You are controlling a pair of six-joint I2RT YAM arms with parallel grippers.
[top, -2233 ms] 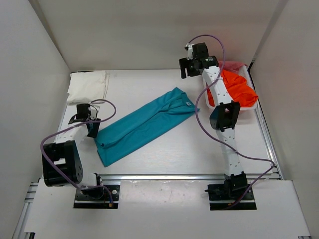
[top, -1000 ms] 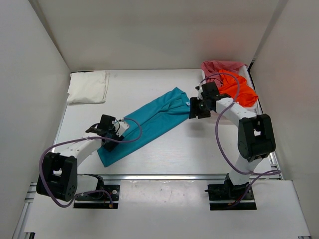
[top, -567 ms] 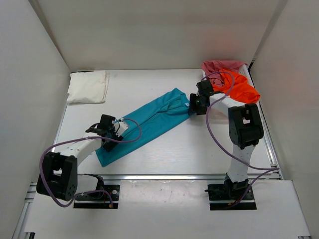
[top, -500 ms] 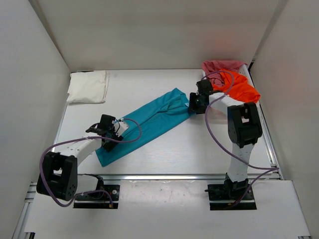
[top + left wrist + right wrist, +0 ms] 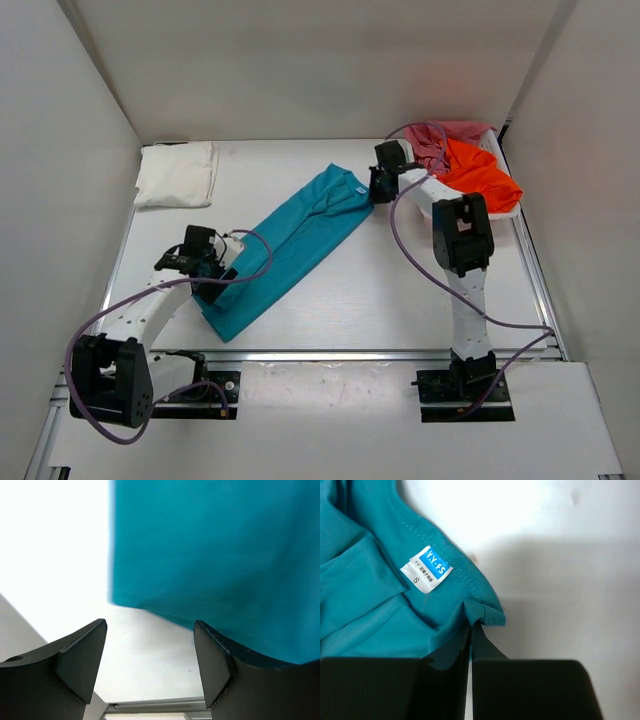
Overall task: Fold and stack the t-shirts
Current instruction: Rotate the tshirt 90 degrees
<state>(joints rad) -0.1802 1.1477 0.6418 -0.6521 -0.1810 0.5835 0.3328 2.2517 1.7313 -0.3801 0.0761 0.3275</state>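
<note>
Four shirts show from the top camera. At the table's [image 5: 400, 290] centre, the teal-blue shirt [image 5: 290, 240] lies as a long band running from about 7 o'clock up to 1 o'clock. The white shirt [image 5: 177, 172] lies folded in the far corner at 10 o'clock. The orange shirt [image 5: 480, 178] is heaped in the basket [image 5: 505, 212] at 2 o'clock, with the pinkish-red shirt [image 5: 440, 135] bunched just behind it.

The right gripper [image 5: 380, 185] sits at the teal-blue shirt's 1 o'clock end. In the wrist view, the right gripper [image 5: 470, 627] has its jaws clenched together on a small pucker of the collar edge. A white size label [image 5: 426, 570] is sewn just inside that edge, at about 10 o'clock from the pinch.

The left gripper [image 5: 208, 278] is at the shirt's 7 o'clock end. Its own camera shows the left gripper [image 5: 150, 645] with jaws released and spread wide, with bare table between the fingers [image 5: 82, 655]. The teal hem [image 5: 215, 555] lies just beyond the tips, and its edge reaches the finger at 3 o'clock.
</note>
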